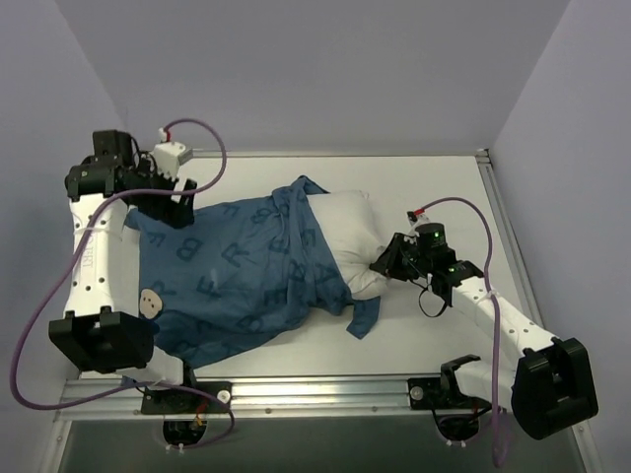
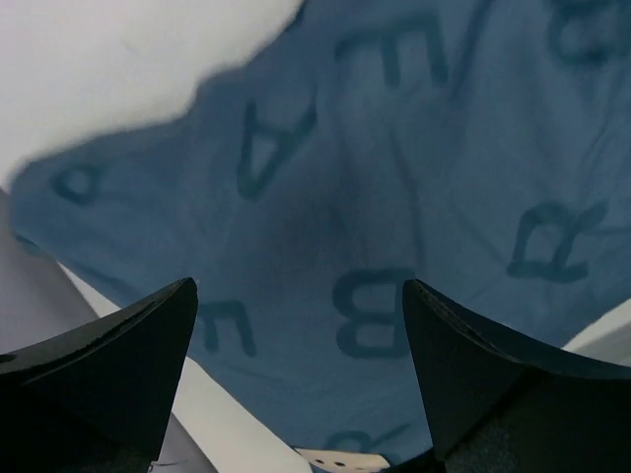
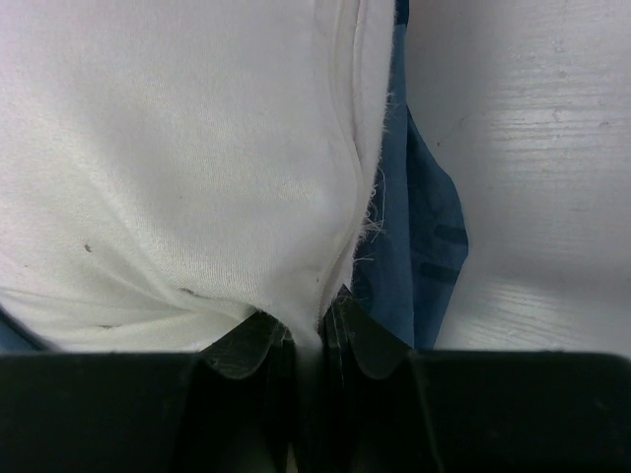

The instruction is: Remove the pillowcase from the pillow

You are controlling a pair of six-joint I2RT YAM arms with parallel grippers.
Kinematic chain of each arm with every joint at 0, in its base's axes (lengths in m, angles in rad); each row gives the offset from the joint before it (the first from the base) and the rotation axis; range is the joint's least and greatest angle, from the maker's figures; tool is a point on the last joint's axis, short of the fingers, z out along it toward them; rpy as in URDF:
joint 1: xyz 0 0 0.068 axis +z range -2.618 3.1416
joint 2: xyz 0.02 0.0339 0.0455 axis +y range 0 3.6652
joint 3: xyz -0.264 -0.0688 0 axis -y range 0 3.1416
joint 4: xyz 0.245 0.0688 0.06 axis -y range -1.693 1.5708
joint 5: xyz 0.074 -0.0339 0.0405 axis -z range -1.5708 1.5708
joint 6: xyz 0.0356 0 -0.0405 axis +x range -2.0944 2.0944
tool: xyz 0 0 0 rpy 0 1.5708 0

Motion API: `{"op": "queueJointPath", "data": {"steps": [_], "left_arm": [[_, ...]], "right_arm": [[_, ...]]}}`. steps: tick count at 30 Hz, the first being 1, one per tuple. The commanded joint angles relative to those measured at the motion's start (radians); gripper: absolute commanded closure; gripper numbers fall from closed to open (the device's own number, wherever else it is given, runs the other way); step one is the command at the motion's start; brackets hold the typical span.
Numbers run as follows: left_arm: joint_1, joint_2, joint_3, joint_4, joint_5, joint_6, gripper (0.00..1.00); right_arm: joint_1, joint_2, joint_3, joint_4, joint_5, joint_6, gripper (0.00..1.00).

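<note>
The blue pillowcase (image 1: 237, 276) with darker letters covers the left part of the white pillow (image 1: 350, 232), whose right end sticks out bare. My right gripper (image 1: 383, 266) is shut on the pillow's right edge; in the right wrist view the fingers (image 3: 350, 340) pinch a fold of white pillow (image 3: 177, 168), with a blue flap of pillowcase (image 3: 424, 236) beside it. My left gripper (image 1: 170, 212) is open above the pillowcase's far left corner; in the left wrist view its fingers (image 2: 463, 365) stand wide apart over the blue cloth (image 2: 375, 197), holding nothing.
The table (image 1: 424, 330) is white, with a metal rail (image 1: 325, 389) along its near edge. Grey walls stand on the left, back and right. Purple cables loop by both arms. A cartoon face (image 1: 151, 302) is printed on the cloth near the left arm.
</note>
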Motion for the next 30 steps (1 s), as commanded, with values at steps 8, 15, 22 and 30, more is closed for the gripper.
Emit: {"op": "queueJointPath", "data": {"steps": [8,15,22,30], "left_arm": [[0.094,-0.084,-0.601,0.075,0.022,0.12,0.19],[-0.061,0.178,-0.359,0.36,-0.187,-0.005,0.98],[-0.195,0.413,0.092,0.408,-0.294,-0.087,0.94],[-0.072,0.268,0.042,0.278,0.051,-0.067,0.06]], "right_arm": [[-0.008,0.015,0.025,0.041,0.022,-0.01,1.0],[-0.008,0.02,-0.025,0.097,0.004,0.038,1.0],[-0.01,0.048,-0.004,0.151,0.019,0.079,1.0],[-0.013,0.121,0.033,0.202,0.009,0.081,1.0]]}}
